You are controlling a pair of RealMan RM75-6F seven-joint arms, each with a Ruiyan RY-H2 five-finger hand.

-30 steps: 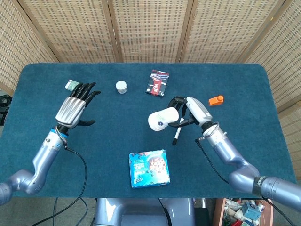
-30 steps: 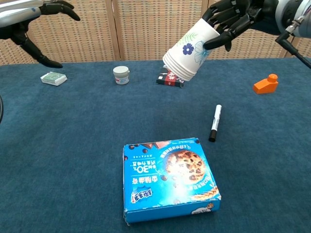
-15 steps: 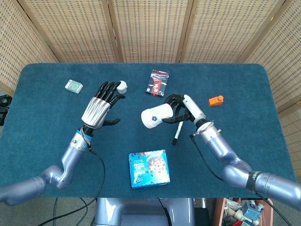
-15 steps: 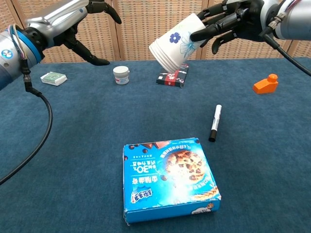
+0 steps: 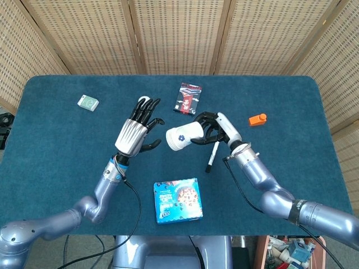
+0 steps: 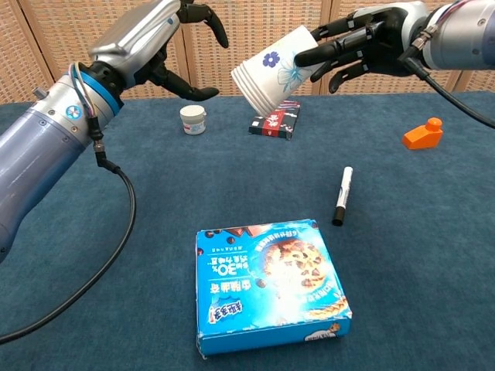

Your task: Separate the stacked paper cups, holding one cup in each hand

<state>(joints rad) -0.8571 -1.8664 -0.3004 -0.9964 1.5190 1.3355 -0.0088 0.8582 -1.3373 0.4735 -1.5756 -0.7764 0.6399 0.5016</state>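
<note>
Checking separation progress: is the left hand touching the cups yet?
No; the left hand hovers open beside the cups, with a gap between.

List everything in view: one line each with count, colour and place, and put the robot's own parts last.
paper cups: one stack, white with blue flowers, held tilted above the table centre
cookie box: one, blue, near edge of table
marker: one, white with black ends, right of centre
orange object: one, far right
small jar: one, white, behind the left hand
card box: one, red, black and white, far centre
small pack: one, green and white, far left
table: one, dark blue cloth
screen: woven beige panels behind the table
left hand: silver and black, fingers spread, beside the cups
right hand: grips the stack
</note>
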